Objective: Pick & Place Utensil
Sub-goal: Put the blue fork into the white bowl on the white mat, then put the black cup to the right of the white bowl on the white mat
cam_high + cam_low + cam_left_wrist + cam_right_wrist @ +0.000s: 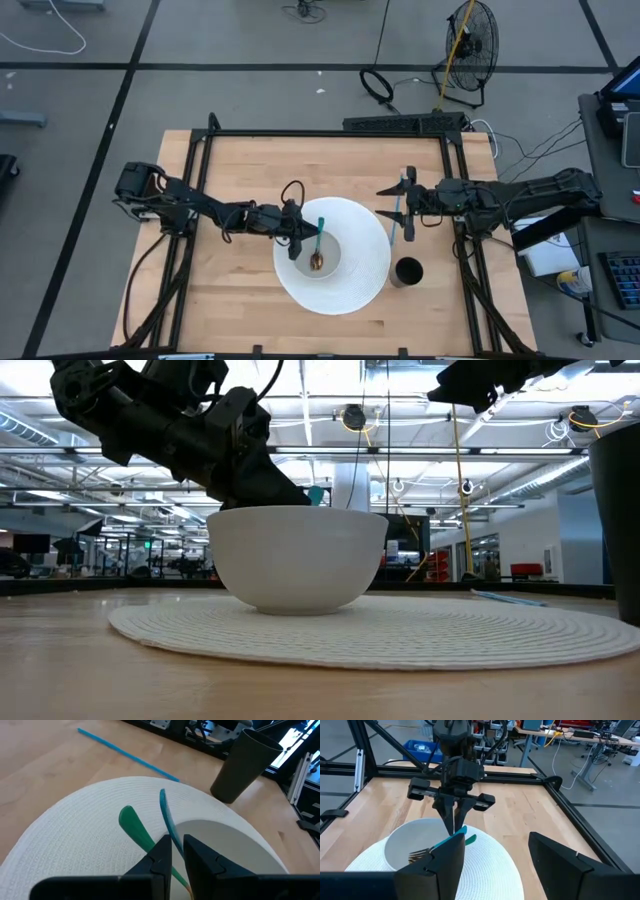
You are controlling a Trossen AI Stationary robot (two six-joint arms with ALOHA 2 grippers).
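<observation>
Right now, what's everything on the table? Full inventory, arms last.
Placemat: 1, white woven round, table centre.
Bowl: 1, white, on the placemat.
Utensils: 2, green handle and teal handle, leaning in the bowl; fork tines show in the right wrist view.
Straw: 1, blue, lying on the wood beside the placemat.
Cup: 1, dark, at the placemat's right edge.
Table: 1, light wood, black frame.
Left gripper: over the bowl, fingers slightly apart around the teal handle.
Right gripper: open, raised beyond the placemat's right side.
</observation>
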